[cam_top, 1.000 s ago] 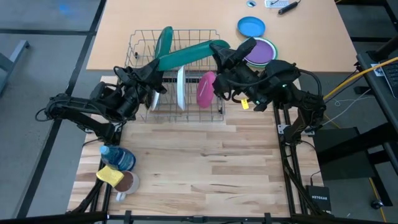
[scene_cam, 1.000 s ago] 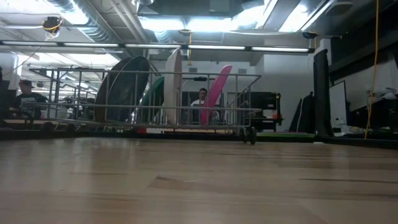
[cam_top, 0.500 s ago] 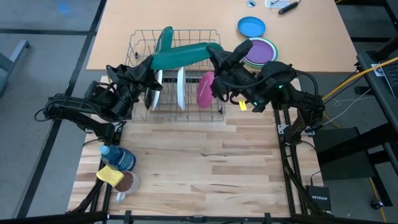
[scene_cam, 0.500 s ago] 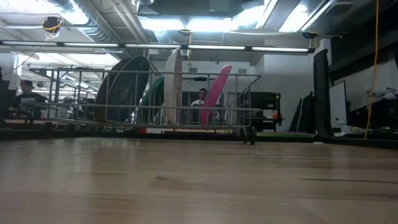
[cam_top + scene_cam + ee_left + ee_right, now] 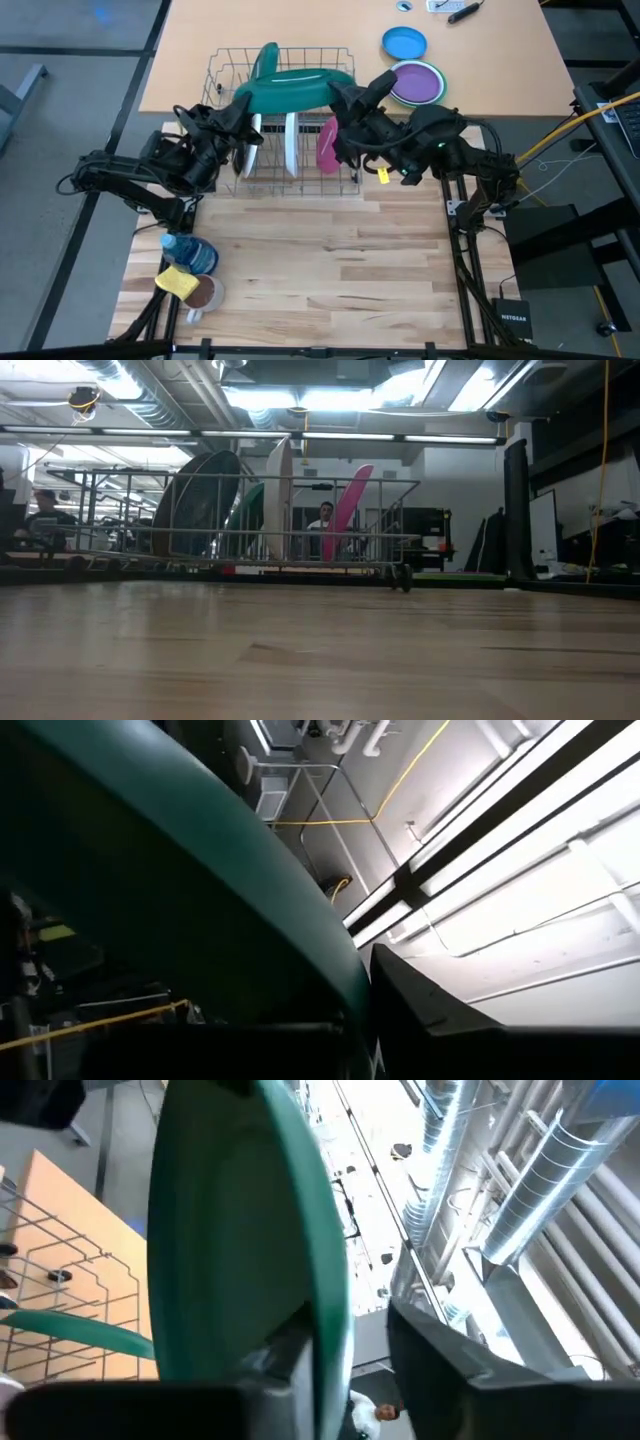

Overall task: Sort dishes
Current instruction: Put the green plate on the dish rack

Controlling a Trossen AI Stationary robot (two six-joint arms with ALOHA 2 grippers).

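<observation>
The big green plate (image 5: 295, 90) was up over the wire rack (image 5: 345, 170), left gripper (image 5: 243, 108) pinched tight on one edge. The right gripper (image 5: 340, 95) sat at the other edge with its fingers a bit apart, rim between them. White plate (image 5: 290, 140) and pink plate (image 5: 330, 145) stood upright in the rack.

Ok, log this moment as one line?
left gripper: shut on green plate above wire rack | right gripper: open around its other edge | racked upright: white plate, pink plate
</observation>
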